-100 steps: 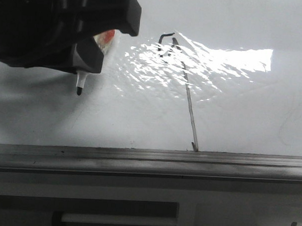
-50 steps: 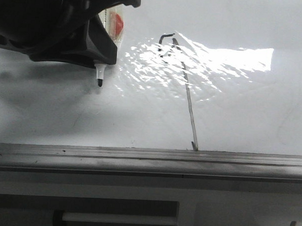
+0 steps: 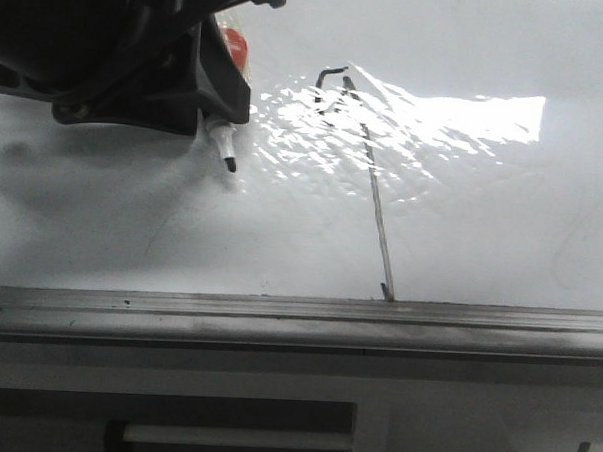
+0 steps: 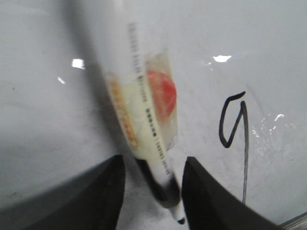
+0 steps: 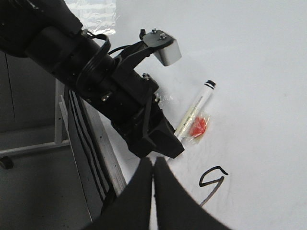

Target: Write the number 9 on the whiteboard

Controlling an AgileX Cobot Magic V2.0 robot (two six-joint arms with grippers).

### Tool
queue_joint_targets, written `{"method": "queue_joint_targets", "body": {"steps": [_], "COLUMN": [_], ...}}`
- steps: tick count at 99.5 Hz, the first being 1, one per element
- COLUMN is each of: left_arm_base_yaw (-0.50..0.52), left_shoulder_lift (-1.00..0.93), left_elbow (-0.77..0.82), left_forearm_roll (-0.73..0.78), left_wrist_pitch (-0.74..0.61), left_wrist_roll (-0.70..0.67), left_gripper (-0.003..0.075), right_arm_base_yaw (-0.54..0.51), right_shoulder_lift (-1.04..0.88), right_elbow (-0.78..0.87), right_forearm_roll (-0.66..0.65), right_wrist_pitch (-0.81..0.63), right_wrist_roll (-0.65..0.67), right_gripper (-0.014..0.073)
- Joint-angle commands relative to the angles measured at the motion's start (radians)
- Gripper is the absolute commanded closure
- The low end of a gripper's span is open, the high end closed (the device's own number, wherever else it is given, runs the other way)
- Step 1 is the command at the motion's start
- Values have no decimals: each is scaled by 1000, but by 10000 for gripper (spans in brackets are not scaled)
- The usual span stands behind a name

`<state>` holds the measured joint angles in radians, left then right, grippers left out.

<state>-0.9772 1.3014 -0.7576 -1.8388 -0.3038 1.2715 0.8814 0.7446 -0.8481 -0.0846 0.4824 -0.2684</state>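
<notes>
The whiteboard is glossy white with wrinkled glare. The number 9 is drawn on it, a small hooked loop above a long slanted stroke that ends at the rail. It also shows in the left wrist view and the right wrist view. My left gripper is left of the 9, close over the board, jaws apart. A white marker with a red and yellow label lies loose and blurred between them, tip toward the rail. My right gripper is shut and empty, near the left gripper.
A grey metal edge rail runs along the board's near side. Below it is a dark grey panel with slots. In the right wrist view a metal frame and dark floor lie beyond the board's edge.
My left gripper and the marker have shifted right toward the 9. The marker tip has moved right and tilted.
</notes>
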Motion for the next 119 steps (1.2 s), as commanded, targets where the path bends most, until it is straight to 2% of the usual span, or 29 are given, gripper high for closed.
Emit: {"method": "queue_joint_targets", "body": {"steps": [1, 13, 14, 29, 40, 49, 63, 72, 77, 85, 98, 119], "left_arm_base_yaw": [19, 19, 19, 7, -19, -73, -188, -252, -290, -332, -362, -362], "left_shoulder_lift": [-4, -4, -4, -32, -91, -171, -321, -418, -463, -532, -615, -654], "left_elbow": [-20, -20, -20, -20, -20, -20, 3, 43, 68, 118, 183, 215], "left_forearm_roll": [-10, -10, -10, -10, -10, -10, -10, -10, -10, -10, -10, -10], "left_wrist_pitch": [-105, -109, -107, -110, -111, -114, -135, -136, -136, -136, -136, -132], "left_wrist_roll": [-5, -5, -5, 3, 37, 130, 263, 322, 346, 365, 365, 365], "left_gripper": [372, 360, 226, 54, 45, 63, 141, 239, 318, 497, 743, 741], "right_arm_base_yaw": [-7, -7, -7, -7, -7, -7, -7, -7, -7, -7, -7, -7], "right_shoulder_lift": [5, 5, 5, 1, -47, -128, -292, -392, -446, -523, -600, -622], "right_elbow": [-33, -33, -33, -33, -15, 34, 154, 238, 279, 331, 370, 375], "right_forearm_roll": [-14, -14, -14, -14, -16, -58, -188, -260, -287, -305, -305, -305], "right_wrist_pitch": [-79, -79, -79, -76, -74, -75, -52, -22, -16, -16, -15, -13], "right_wrist_roll": [10, 10, 14, 16, 40, 101, 213, 217, 217, 217, 217, 217], "right_gripper": [635, 635, 635, 635, 635, 635, 635, 635, 635, 635, 635, 635]}}
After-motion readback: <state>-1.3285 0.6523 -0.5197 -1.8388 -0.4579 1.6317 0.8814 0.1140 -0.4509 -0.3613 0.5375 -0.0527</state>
